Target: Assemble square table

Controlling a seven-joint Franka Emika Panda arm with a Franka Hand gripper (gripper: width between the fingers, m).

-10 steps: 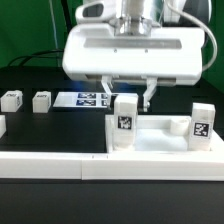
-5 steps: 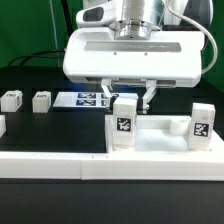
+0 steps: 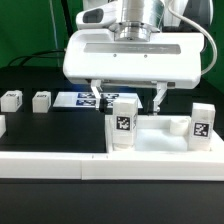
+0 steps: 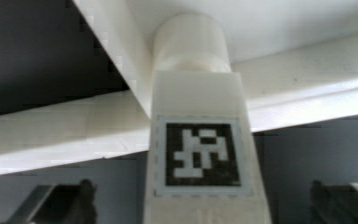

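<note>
The gripper [image 3: 127,102] hangs at a tilt over the square table slab [image 3: 160,142] with its jaws spread wide. One fingertip [image 3: 97,100] and the other [image 3: 158,99] stand on either side of a table leg [image 3: 123,124], with a clear gap between each fingertip and the leg, so nothing is gripped or touched. The wrist view shows the same: the tagged leg [image 4: 201,130] runs up the middle, and the two dark fingertips [image 4: 59,200] stay well out to its sides. This leg stands upright at the slab's corner on the exterior view's left, its black-and-white tag facing the camera. A second upright leg [image 3: 201,124] stands at the slab's corner on the exterior view's right, well apart from the gripper. The slab lies flat on the black desk [image 3: 50,128], just behind the long low white border wall [image 3: 60,168] along the desk's front edge. Toward the desk's far side on the exterior view's left, two loose legs [image 3: 11,99] [image 3: 41,99] lie near each other, beside the marker board [image 3: 80,99].
</note>
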